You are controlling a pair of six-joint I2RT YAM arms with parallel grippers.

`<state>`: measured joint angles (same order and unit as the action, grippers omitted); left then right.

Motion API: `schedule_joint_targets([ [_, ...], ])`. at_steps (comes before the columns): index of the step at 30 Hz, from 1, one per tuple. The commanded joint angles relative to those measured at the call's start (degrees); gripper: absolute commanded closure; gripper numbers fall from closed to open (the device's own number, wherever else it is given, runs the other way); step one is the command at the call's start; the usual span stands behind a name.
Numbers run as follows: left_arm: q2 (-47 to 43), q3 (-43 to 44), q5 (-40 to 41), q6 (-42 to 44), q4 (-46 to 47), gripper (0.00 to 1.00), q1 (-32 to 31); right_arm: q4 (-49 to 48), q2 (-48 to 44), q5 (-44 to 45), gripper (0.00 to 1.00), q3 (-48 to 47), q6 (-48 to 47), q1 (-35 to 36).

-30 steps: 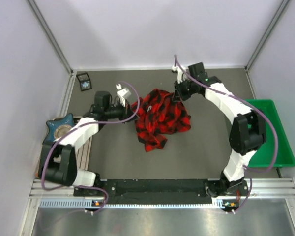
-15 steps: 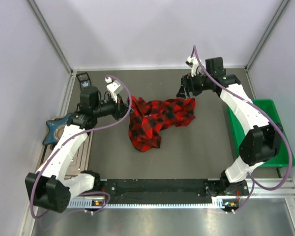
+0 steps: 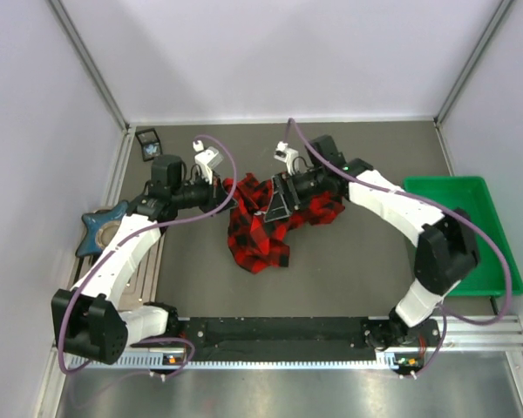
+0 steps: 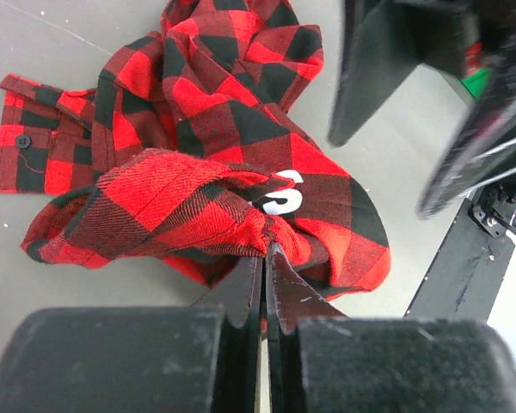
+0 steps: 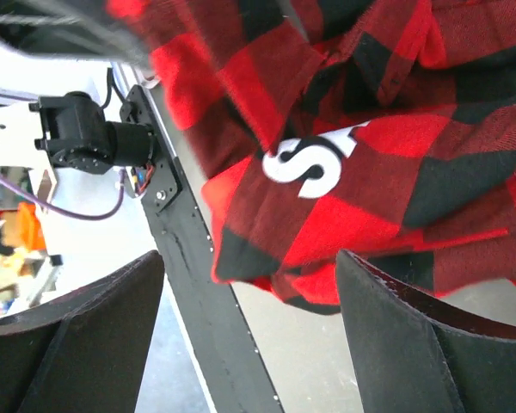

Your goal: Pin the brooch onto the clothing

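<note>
White-shelled arms [image 3: 122, 252], black joints [image 3: 440, 252], purple cables [image 3: 234, 170], black tools [image 4: 265, 258] [image 5: 249, 275]

1. A green bin [image 3: 444, 181] sits at the right edge of the frame.
2. A dark blue star-shaped object [image 3: 94, 221] lies at mid-left, with a round orange-brown object [image 3: 112, 232] on it.
3. A small dark case [image 3: 147, 144] rests in the upper left corner of the grey bench [image 3: 349, 261].

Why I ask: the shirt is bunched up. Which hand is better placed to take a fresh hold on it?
Right. The right hand is open over the lettered part of the shirt, while the left hand is shut on a fold.
</note>
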<state>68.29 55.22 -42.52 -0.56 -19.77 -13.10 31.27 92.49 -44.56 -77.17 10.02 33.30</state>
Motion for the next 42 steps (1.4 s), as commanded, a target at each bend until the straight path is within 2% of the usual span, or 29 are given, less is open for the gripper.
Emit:
schedule_joint_targets([
  [1, -1.1, -0.6, -0.3, -0.4, 2.0, 1.0, 0.3, -7.4, 6.6, -1.1, 0.21, -4.5, 8.8, 2.0],
  [3, -1.2, -1.1, -0.1, -0.5, 2.2, 1.0, 0.3, -8.2, 9.7, -1.0, 0.23, -5.8, 10.2, 3.3],
  [5, -1.6, -1.3, 0.2, -0.3, 2.4, 1.0, 0.3, -8.7, 11.4, -1.0, 0.36, -7.3, 11.2, 3.5],
  [6, -1.7, -1.3, 0.3, -0.3, 2.3, 1.0, 0.3, -8.3, 12.7, -1.1, 0.48, -7.8, 11.3, 3.3],
  [7, -1.8, -1.3, 0.4, -0.2, 2.3, 1.0, 0.3, -8.0, 13.1, -2.0, 0.78, -8.3, 11.3, 3.0],
  [8, -1.8, -1.2, 1.4, 0.0, 1.8, 1.0, 0.4, -7.7, 13.0, -2.8, 0.94, -8.3, 11.4, 2.5],
  [9, -1.7, -0.7, 2.1, 0.0, 1.5, 1.0, 0.4, -7.3, 12.6, -3.5, 1.0, -8.2, 11.3, 0.6],
  [10, -1.6, -0.2, 3.7, -0.3, 1.0, 1.0, 0.4, -5.6, 11.1, -4.2, 1.0, -7.9, 10.7, -0.3],
  [16, 0.3, 3.5, 6.0, 2.2, 0.4, 1.0, 1.1, 0.2, 1.7, -1.7, 1.0, -6.6, 2.7, -13.0],
  [19, 2.2, 5.2, 5.5, 1.9, 0.6, 1.0, 1.2, 3.0, -1.5, -3.1, 1.0, -7.9, -0.3, -17.1],
  [26, 6.4, 13.5, 13.2, 3.1, 3.8, 1.0, 2.8, 4.2, -11.4, -3.6, 1.0, -8.6, -5.2, -21.1],
  [29, 12.7, 24.2, 15.2, 2.0, 3.6, 1.0, 4.8, 2.1, -17.6, -6.4, 1.0, -2.9, -2.8, -21.1],
  [30, 14.5, 30.8, 14.9, 1.5, 2.9, 1.0, 5.5, 2.0, -20.5, -9.0, 1.0, 1.5, -2.4, -20.5],
  [32, 19.0, 37.0, 13.1, 0.7, 1.8, 1.0, 6.9, 2.6, -24.1, -10.5, 1.0, 6.5, -2.9, -18.6],
  [34, 21.6, 43.4, 7.2, 0.7, 1.5, 1.0, 7.0, 2.9, -29.7, -10.9, 1.0, 13.9, -5.4, -12.5],
  [35, 21.9, 44.3, -2.9, -1.0, 2.9, 1.0, 7.0, 2.8, -31.1, -10.4, 1.0, 15.8, -6.3, -8.8],
  [36, 22.0, 44.4, -7.6, -2.4, 3.8, 1.0, 6.7, 2.9, -32.3, -9.3, 1.0, 18.2, -7.5, -1.5],
  [38, 20.6, 42.8, -17.1, -3.1, 3.6, 1.0, 4.1, 3.3, -32.8, -8.5, 0.98, 18.5, -9.6, 4.9],
  [39, 19.7, 41.2, -21.3, 1.3, -6.8, 1.0, 1.0, 4.3, -32.4, -9.5, 0.6, 16.6, -10.1, 6.4],
  [40, 17.2, 40.8, -21.4, 18.7, -15.6, 1.0, -0.8, 7.9, -30.7, -9.3, 0.42, 15.3, -13.1, 6.7],
  [41, 15.8, 38.9, -20.2, 28.5, -24.3, 1.0, -2.8, 11.0, -29.9, -7.8, 0.31, 13.3, -15.4, 6.3],
  [42, 14.3, 37.1, -16.9, 37.4, -40.5, 1.0, -5.8, 13.9, -29.1, -4.6, 0.22, 9.6, -18.1, 5.4],
])
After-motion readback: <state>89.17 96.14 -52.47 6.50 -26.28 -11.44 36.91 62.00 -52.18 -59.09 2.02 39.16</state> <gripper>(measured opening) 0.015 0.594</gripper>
